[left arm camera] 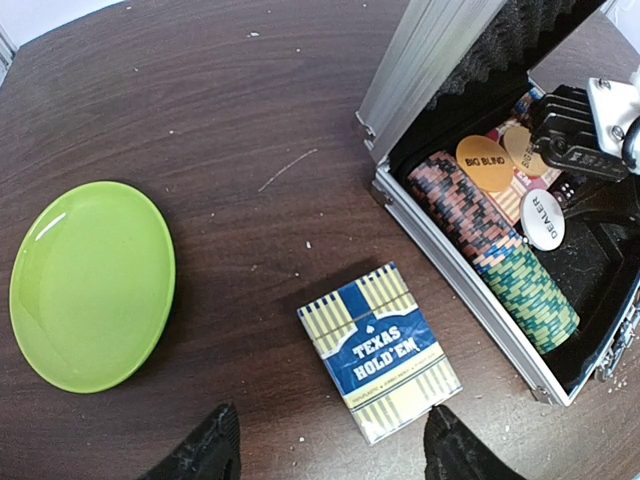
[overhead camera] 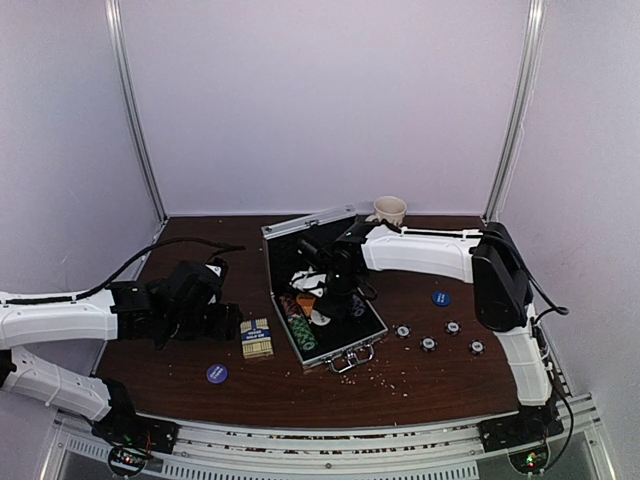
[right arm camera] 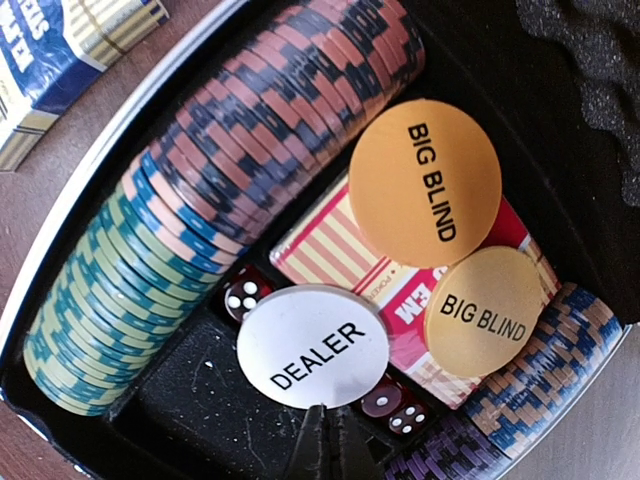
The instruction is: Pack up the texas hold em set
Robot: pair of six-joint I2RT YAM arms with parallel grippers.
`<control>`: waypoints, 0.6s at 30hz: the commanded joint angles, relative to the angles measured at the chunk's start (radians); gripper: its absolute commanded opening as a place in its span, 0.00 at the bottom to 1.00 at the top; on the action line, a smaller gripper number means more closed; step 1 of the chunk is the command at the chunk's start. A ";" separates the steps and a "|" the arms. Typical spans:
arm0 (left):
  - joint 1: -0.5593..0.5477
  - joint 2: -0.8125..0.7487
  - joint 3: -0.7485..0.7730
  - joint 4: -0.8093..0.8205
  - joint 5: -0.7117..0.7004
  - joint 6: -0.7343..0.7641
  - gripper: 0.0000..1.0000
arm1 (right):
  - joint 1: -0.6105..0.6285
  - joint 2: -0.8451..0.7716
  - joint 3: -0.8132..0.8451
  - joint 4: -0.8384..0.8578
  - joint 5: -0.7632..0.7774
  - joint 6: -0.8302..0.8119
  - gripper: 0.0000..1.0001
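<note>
Lying on the table ahead of left fingers: card deck box.

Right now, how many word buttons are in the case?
3: two orange Big Blind buttons atop the red card box, one white Dealer button beside them. Others may be hidden.

White shells and black joints clad the left arm and right arm; a black cable looped behind; the left pincer was black.
</note>
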 commanded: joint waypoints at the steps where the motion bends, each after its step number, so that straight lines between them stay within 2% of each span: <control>1: 0.002 -0.007 0.012 0.024 -0.006 0.010 0.65 | -0.003 -0.034 -0.028 -0.010 -0.018 0.001 0.00; 2: 0.002 -0.008 0.009 0.025 -0.008 0.009 0.65 | -0.003 -0.055 -0.058 0.001 -0.018 -0.006 0.00; 3: 0.003 -0.008 0.007 0.028 -0.008 0.009 0.65 | -0.003 -0.076 -0.088 0.020 -0.016 -0.014 0.08; 4: 0.002 -0.005 0.006 0.033 -0.008 0.010 0.65 | -0.003 -0.100 -0.117 0.042 -0.013 -0.015 0.21; 8: 0.003 0.019 0.012 0.046 -0.001 0.015 0.65 | -0.003 -0.113 -0.156 0.077 -0.014 -0.015 0.47; 12: 0.002 0.040 0.022 0.050 0.014 0.018 0.65 | -0.003 -0.077 -0.111 0.066 -0.025 -0.016 0.55; 18: 0.002 0.029 0.021 0.043 0.008 0.017 0.65 | -0.003 -0.028 -0.055 0.080 -0.042 -0.020 0.61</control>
